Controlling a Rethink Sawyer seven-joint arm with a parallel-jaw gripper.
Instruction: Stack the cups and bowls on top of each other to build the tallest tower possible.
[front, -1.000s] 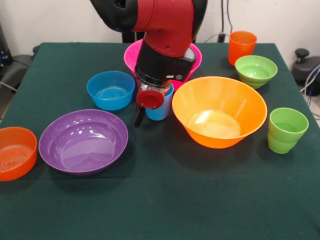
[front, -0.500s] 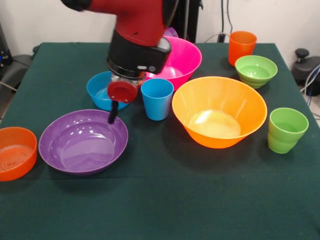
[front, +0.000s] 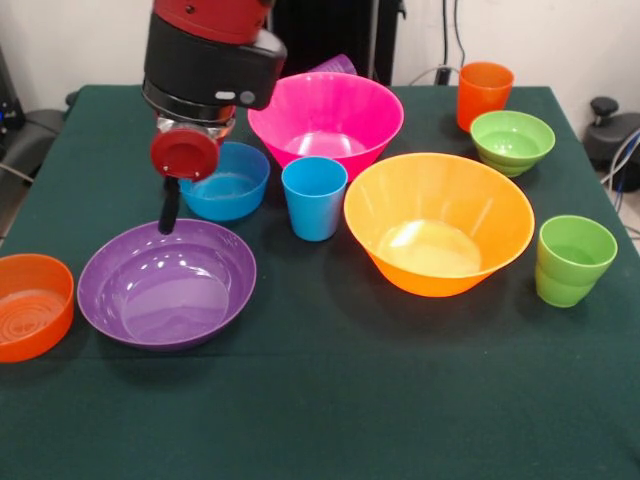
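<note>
Front view: glossy purple bowl (front: 167, 283) — wide, shallow; end effector (front: 169, 212) state unclear.

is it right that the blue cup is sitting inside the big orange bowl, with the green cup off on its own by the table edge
Not quite. In the front view the blue cup stands upright on the table, beside the big orange bowl and in front of the pink bowl, not inside any bowl. The green cup does stand on its own near the table edge.

Green-clothed table (front: 330, 420) carries 6 bowls, 3 fully visible cups, all separate, upright.
</note>
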